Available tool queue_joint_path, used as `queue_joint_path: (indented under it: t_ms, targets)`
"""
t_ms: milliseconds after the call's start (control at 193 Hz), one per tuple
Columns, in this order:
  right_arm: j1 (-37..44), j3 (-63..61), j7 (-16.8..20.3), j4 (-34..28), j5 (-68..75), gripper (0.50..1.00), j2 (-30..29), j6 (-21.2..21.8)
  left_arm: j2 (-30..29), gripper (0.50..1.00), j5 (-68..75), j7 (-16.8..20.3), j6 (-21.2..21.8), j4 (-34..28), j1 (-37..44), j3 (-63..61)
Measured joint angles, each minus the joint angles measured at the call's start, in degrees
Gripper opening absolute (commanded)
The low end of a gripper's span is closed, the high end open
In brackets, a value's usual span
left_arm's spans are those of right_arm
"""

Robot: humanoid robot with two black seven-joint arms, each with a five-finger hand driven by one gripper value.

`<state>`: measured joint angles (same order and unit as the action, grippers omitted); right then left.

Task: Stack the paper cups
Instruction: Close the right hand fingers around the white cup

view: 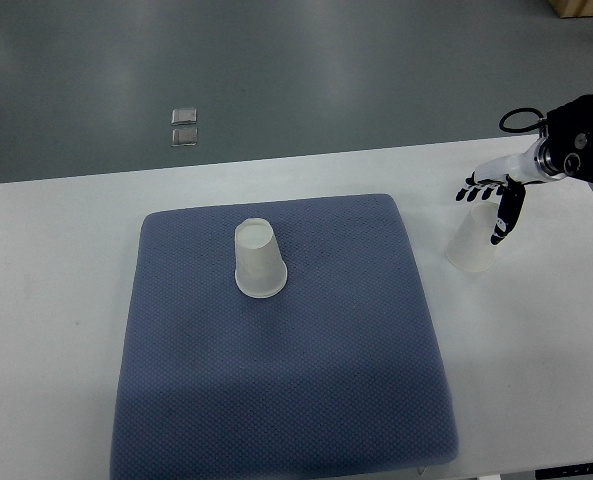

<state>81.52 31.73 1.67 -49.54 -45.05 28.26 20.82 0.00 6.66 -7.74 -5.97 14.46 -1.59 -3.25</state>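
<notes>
Blue mat (276, 400) up front w/ one cup (259, 259) upside down on it. 2nd cup (473, 243) sits on the white table (56, 270) right of mat, right hand (494, 200) at its top, fingers open, arm reaching in from the right.

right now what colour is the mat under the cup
Blue-grey with a fine dotted weave, the mat shows best in the top view.

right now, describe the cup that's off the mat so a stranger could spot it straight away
Start at the blue mat on the white table, then look past its right edge. There a paper cup stands on the bare tabletop, right under the right hand. The other cup stands upside down on the mat, alone.
</notes>
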Motion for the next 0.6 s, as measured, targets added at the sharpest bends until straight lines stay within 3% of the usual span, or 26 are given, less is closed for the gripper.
queue_joint_path:
  t_ms: [337, 601]
  targets:
    - [-1.7, -0.1, 0.0, 1.1, 0.1, 0.913, -1.5, -1.2, 0.0, 1.000, 0.0, 0.0, 0.0, -0.1, 0.1, 0.0]
    - [-2.0, 0.0, -0.1, 1.3, 0.1, 0.866, -1.6, -2.1, 0.0, 1.000, 0.0, 0.0, 0.0, -0.1, 0.2, 0.0]
